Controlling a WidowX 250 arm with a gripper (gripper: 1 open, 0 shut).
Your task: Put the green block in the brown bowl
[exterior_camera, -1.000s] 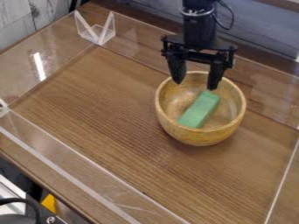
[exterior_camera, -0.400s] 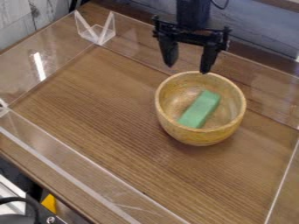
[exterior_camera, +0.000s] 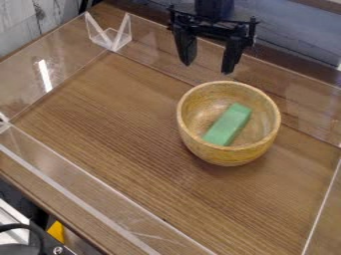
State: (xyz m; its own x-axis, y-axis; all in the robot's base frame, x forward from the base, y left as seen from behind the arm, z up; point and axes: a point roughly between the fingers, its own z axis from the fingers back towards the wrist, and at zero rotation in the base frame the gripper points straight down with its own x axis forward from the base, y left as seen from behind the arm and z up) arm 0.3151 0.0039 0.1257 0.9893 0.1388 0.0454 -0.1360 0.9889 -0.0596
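On the wood-grain table (exterior_camera: 107, 129) enclosed by clear panels, the green block (exterior_camera: 228, 124) lies inside the brown bowl (exterior_camera: 229, 149), and the gripper (exterior_camera: 210, 58) hangs above and behind the bowl, fingers spread and empty, so the placement appears complete.

Bright green block (exterior_camera: 228, 124), light tan grained bowl (exterior_camera: 194, 142), black end effector (exterior_camera: 209, 56), brown wood-grain table (exterior_camera: 120, 139)

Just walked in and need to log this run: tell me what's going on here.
A single robot arm works over a wood-grain table. The bright green rectangular block lies inside the round tan wooden bowl. The arm's black tool hangs above and behind the bowl, jaws open and empty, touching nothing. The placing looks done.
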